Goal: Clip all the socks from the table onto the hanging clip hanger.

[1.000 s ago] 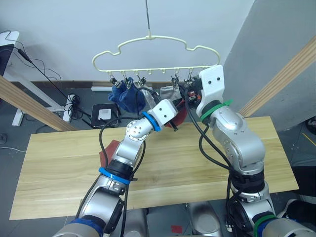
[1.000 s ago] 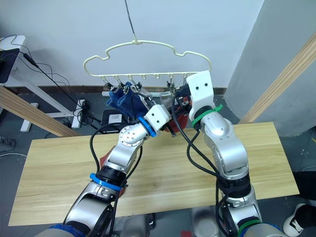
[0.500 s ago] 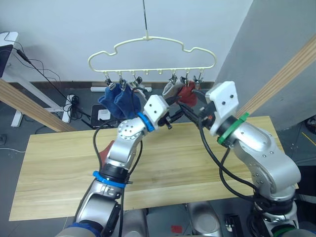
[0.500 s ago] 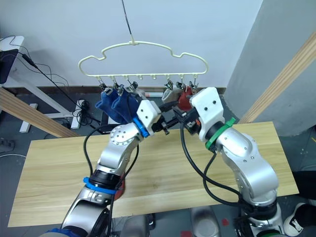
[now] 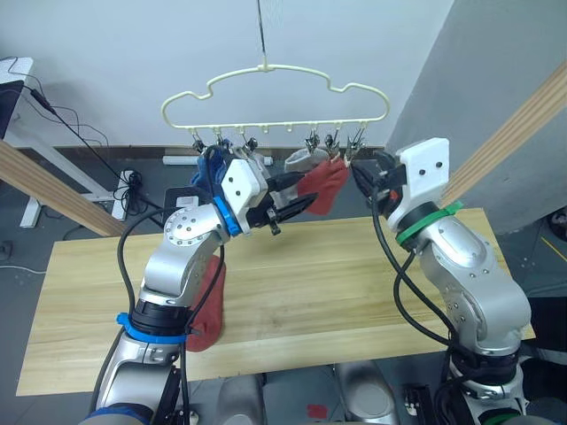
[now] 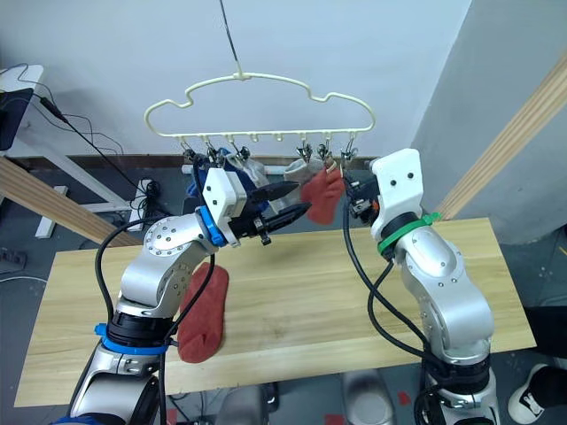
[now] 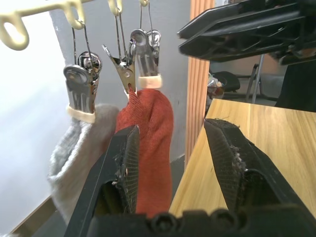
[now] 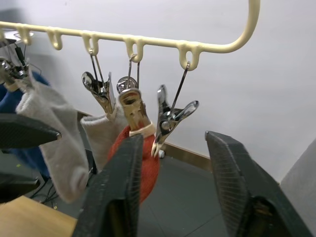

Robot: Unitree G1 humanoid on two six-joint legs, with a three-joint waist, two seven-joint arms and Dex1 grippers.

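1. Head views: both arms are raised toward the clip hanger (image 5: 275, 97); left claw (image 5: 297, 206) part open at a clipped rust-red sock (image 5: 326, 184). Another rust-red sock (image 6: 202, 312) lies on the table (image 6: 354, 310).
2. Left wrist view: sock hangs between its fingers (image 7: 129, 163), beside a grey sock (image 7: 74, 158).
3. Right wrist view: right claw (image 8: 173, 197) gapes empty below the free clip (image 8: 170, 118).

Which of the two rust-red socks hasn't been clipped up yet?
The rust-red knit sock lying flat on the light-wood table beside the left arm. The other red sock hangs from a metal clip on the pale-yellow wire hanger.
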